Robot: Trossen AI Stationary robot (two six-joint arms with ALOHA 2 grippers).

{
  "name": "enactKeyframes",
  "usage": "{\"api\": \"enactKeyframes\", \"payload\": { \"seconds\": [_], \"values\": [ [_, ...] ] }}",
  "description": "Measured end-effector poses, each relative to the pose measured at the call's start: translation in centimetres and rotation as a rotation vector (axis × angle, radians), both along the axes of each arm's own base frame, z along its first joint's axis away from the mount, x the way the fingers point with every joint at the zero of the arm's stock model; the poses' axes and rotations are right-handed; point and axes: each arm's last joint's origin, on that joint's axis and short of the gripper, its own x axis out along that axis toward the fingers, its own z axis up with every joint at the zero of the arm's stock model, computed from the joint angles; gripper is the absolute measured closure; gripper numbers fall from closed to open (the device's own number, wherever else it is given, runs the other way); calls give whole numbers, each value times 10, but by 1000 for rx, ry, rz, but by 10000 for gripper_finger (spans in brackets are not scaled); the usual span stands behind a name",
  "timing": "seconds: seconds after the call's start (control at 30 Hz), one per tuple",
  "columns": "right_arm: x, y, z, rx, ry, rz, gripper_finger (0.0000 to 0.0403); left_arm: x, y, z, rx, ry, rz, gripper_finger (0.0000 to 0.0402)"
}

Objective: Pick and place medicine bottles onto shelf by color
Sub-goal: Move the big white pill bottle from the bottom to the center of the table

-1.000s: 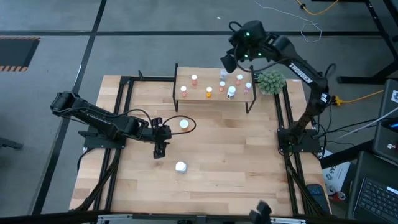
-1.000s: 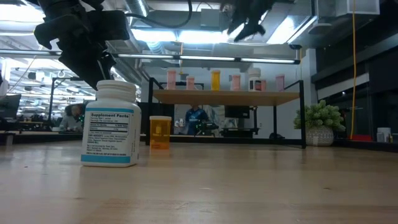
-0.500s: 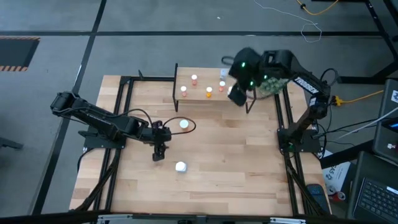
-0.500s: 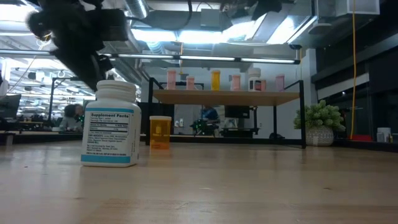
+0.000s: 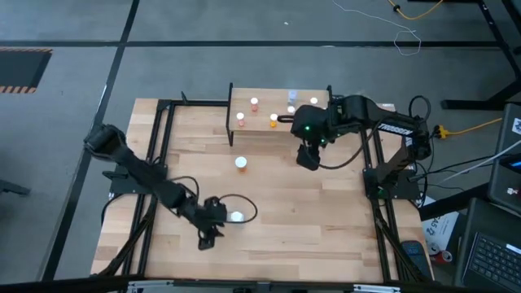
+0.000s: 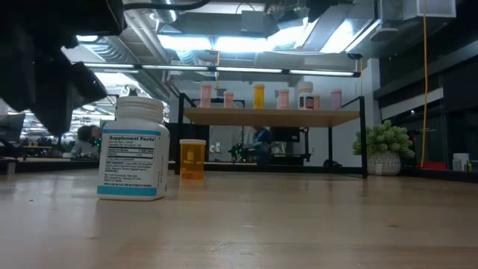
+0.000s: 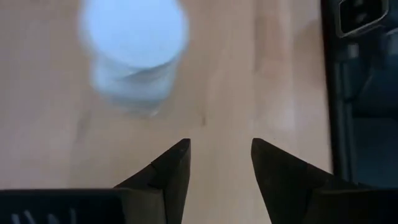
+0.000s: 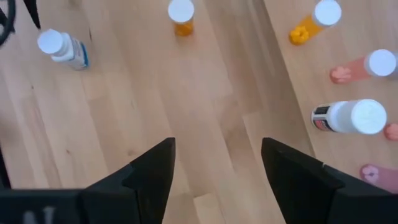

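- High view: the left tool [image 5: 209, 237] hangs just beside the white bottle [image 5: 236, 217] on the bench [image 5: 285, 228]; the right tool [image 5: 308, 156] is in front of the shelf [image 5: 260, 122].
- Low view: that bottle [image 6: 134, 149] stands upright, probably light, stiff and smooth-sided.
- Left wrist view: fingers [image 7: 171, 171] apart, empty; the bottle [image 7: 134, 53] lies just ahead. Best gripped across the body below the cap.
- Right wrist view: right tool [image 8: 214, 165] wide, empty.

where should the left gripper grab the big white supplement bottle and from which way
Best around its straight labelled body, below the white cap, coming down from above. The white supplement bottle stands upright on the table, free on all sides, so its round wall suits opposed fingers. The left gripper, open and empty, is beside the bottle; it would probably need to open wider.
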Motion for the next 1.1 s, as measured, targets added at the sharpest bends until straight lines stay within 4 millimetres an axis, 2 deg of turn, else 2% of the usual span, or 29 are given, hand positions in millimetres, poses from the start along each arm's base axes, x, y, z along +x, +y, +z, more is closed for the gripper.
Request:
{"api": "enactKeyframes", "payload": {
  "seconds": [0.1, 0.17, 0.3, 0.4, 0.53, 0.67, 0.8, 0.93, 1.1],
  "values": [
    [0, 3, 0, 0, -4, 10, 162, 9, -9, -14, -23, -27, -3, 237],
    [1, 5, 0, 3, -7, 9, 162, 18, -7, -24, -13, -37, 20, 237],
    [1, 6, 0, 10, -10, -6, 162, 33, 11, -44, 65, -4, 83, 237],
    [1, 6, 0, 16, -12, -19, 162, 45, 29, -51, 91, -7, 112, 237],
    [1, 6, 0, 17, -12, -24, 162, 66, 62, -48, 125, -122, 183, 237],
    [1, 6, 0, 21, -13, -33, 162, 84, 94, -33, 125, -282, 294, 237],
    [-1, 6, 0, 33, -4, -52, 162, 94, 115, -26, 151, -308, 310, 237],
    [-2, 6, -1, 46, 8, -71, 162, 95, 115, -25, 134, -307, 288, 237],
    [-4, 9, -1, 61, 25, -101, 162, 92, 99, -26, 128, -301, 237, 237]
  ]
}}
